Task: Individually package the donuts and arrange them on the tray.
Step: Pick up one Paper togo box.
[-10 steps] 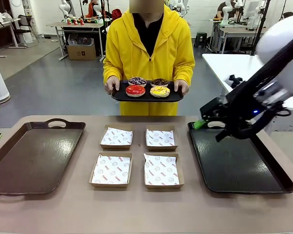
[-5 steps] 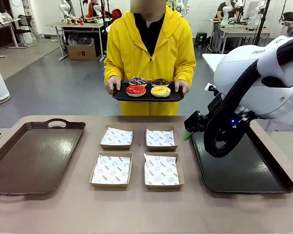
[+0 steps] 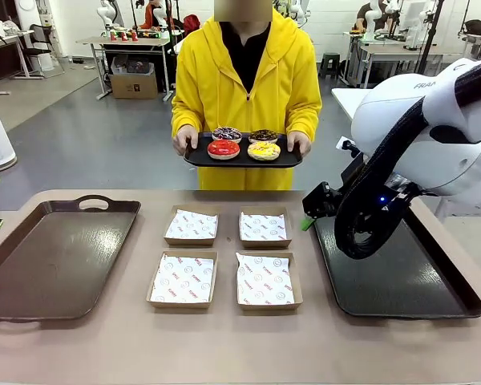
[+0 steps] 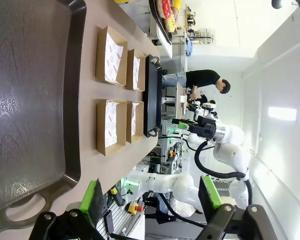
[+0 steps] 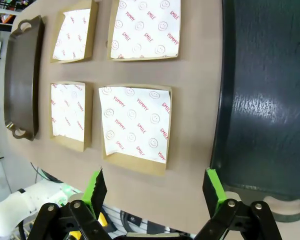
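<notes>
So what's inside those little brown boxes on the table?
Each of the four boxes holds just a sheet of white printed paper. The donuts sit on the black tray the person holds. The box bottoms are hidden under the paper.

Front camera faces the person [image 3: 244, 80]; both wrist cameras see the boxes [image 5: 135, 125].
</notes>
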### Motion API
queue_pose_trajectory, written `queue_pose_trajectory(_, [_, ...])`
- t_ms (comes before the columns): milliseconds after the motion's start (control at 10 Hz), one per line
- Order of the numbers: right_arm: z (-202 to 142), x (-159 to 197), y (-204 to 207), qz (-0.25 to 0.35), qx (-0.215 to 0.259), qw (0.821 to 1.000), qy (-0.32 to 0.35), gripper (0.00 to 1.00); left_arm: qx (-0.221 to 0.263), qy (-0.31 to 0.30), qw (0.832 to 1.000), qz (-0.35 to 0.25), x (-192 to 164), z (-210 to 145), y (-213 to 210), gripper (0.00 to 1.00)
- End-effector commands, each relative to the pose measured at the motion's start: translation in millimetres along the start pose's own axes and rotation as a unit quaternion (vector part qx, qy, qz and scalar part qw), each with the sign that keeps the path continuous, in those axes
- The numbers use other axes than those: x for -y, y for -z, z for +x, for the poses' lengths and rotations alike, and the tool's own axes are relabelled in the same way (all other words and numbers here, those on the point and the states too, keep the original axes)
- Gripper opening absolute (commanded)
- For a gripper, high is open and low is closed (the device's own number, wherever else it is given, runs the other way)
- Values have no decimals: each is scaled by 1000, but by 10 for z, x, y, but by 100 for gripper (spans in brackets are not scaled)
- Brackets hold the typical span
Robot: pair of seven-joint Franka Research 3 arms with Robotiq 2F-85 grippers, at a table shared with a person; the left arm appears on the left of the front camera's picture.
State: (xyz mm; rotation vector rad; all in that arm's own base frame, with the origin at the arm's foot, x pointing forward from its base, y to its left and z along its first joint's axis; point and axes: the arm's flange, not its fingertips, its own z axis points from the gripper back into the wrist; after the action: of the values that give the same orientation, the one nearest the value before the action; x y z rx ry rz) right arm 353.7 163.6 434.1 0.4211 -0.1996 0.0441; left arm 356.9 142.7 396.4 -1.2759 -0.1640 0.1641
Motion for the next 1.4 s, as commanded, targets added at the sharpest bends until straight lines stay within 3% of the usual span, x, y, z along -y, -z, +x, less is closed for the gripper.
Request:
queue_pose_trajectory(0, [10, 11, -1, 4, 1, 1000, 2, 100, 1, 4, 1000, -6, 11, -2, -5, 100])
queue_pose_trajectory(100, [0, 0, 0, 0, 0, 1000, 0, 100, 1, 4, 1000, -6, 11, -2, -5, 100])
queue_pose_trajectory(300, [16, -233, 299, -74, -62, 995, -1, 100, 1, 4, 1000, -6, 11, -2, -5, 100])
queue_pose_trajectory(600, [56, -426, 709, -141, -83, 986, -9, 100, 1, 4, 1000, -6, 11, -2, -5, 100])
queue_pose_trajectory(1300, [167, -576, 1319, -180, -60, 982, -10, 100, 1, 4, 1000, -6, 11, -2, -5, 100])
